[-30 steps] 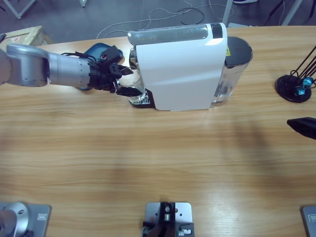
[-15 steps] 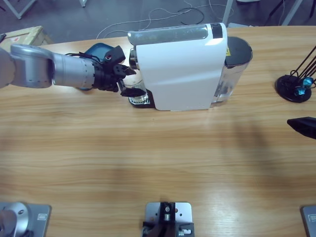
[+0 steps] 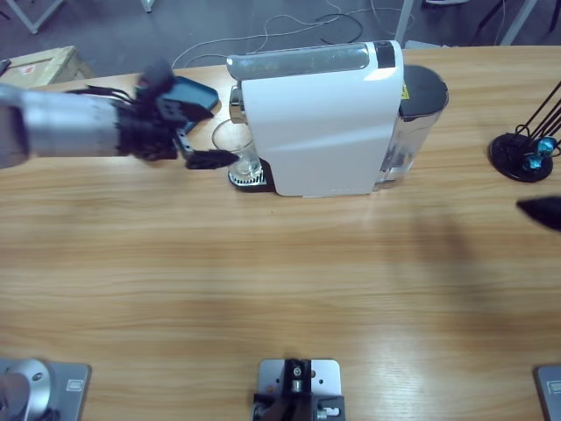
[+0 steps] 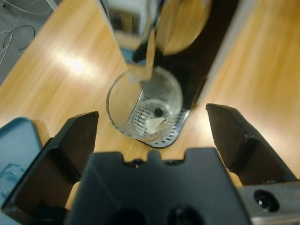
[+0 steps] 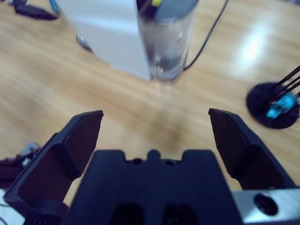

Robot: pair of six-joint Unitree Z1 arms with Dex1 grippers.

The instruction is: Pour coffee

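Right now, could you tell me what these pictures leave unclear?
- High view: the left gripper is motion-blurred, its jaw positions smeared.
- High view: the right gripper is cut off by the right edge.
- Left wrist view: the glass shows no clear coffee; the spout crosses it.
- Right wrist view: the water tank is blurred.

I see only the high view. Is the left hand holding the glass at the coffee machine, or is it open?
Observer: Open. In the left wrist view the left hand has its jaws spread, one on each side of the glass, and neither touches it.
Operator: Is there coffee in the glass?
Observer: No brown liquid shows. Through its bottom I see the drip grate.
Operator: And the right hand?
Observer: In the right wrist view the right hand is open and empty, and it faces the water tank.
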